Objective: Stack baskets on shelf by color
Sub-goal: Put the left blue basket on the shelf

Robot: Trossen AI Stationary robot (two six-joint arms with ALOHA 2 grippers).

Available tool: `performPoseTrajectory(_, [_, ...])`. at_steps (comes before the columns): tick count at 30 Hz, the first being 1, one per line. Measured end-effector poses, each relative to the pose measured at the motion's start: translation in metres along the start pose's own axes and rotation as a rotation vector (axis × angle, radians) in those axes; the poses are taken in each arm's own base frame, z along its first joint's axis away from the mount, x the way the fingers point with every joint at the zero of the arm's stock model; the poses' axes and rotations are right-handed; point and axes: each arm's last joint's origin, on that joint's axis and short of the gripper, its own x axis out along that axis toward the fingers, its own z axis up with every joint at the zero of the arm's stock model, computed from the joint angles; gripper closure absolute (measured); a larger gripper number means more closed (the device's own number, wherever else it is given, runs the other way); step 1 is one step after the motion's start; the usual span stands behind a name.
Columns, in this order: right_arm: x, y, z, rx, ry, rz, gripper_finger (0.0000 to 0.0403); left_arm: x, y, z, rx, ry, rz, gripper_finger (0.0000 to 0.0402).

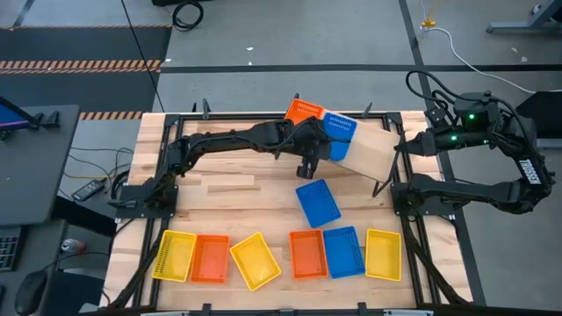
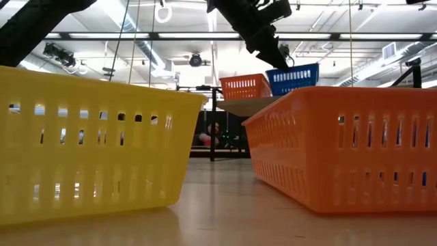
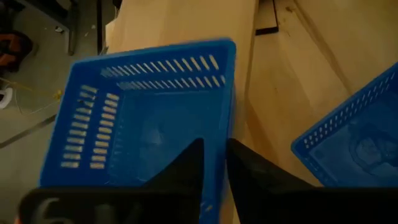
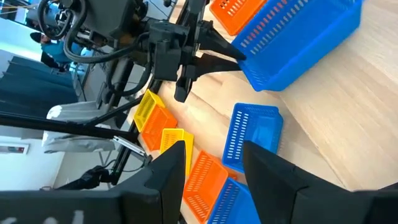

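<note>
Reaching across the surface (image 1: 263,189) from its base, the left arm has its pincer (image 1: 323,151) at the shelf (image 1: 373,149), closed on the near wall of a blue basket (image 1: 339,132). In the left wrist view the two dark fingers (image 3: 186,165) stand on either side of that wall, one inside the basket and one outside, with only the wall's thickness between them. The held blue basket sits on the shelf's plank, its held edge at the plank's rim; from the low view it looks slightly tilted. Just beside it on the shelf, touching or nearly so, sits an orange basket (image 1: 305,111). A second blue basket (image 1: 317,203) lies on the surface in front of the shelf, askew. Farther from the shelf, along the surface's near edge, six baskets lie in a loose row: yellow basket (image 1: 174,255), orange one (image 1: 210,259), a turned yellow one (image 1: 255,261), then orange (image 1: 308,254), blue (image 1: 343,252) and yellow (image 1: 383,254) side by side. The right arm waits folded beside the shelf's far end, off the surface's edge; its pincer (image 4: 211,162) holds nothing, fingers well apart in its own wrist view.
</note>
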Motion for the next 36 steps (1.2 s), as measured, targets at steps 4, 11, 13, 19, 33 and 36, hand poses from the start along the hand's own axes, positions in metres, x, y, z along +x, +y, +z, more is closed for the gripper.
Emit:
performPoseTrajectory(4, [0.000, 0.000, 0.000, -0.020, 0.001, -0.001, 0.0238, 0.000, 0.000, 0.001, -0.002, -0.002, 0.016, 0.0305])
performPoseTrajectory(11, [0.005, 0.001, 0.004, -0.035, 0.010, -0.017, 0.0238, -0.021, 0.004, 0.025, -0.044, -0.046, 0.132, 0.0303])
performPoseTrajectory(13, [0.008, 0.001, 0.006, -0.052, 0.012, -0.034, 0.0238, -0.035, 0.007, 0.038, -0.076, -0.085, 0.143, 0.0304])
performPoseTrajectory(19, [0.021, -0.002, 0.013, -0.123, 0.034, -0.143, 0.0238, -0.079, 0.012, 0.061, -0.196, -0.200, 0.163, 0.0303])
performPoseTrajectory(33, [0.057, 0.001, 0.031, -0.260, 0.143, -0.244, 0.0238, -0.162, 0.019, 0.075, -0.533, -0.398, 0.089, 0.0301])
performPoseTrajectory(36, [0.069, 0.002, 0.035, -0.328, 0.179, -0.276, 0.0238, -0.164, 0.015, 0.077, -0.612, -0.411, 0.028, 0.0303])
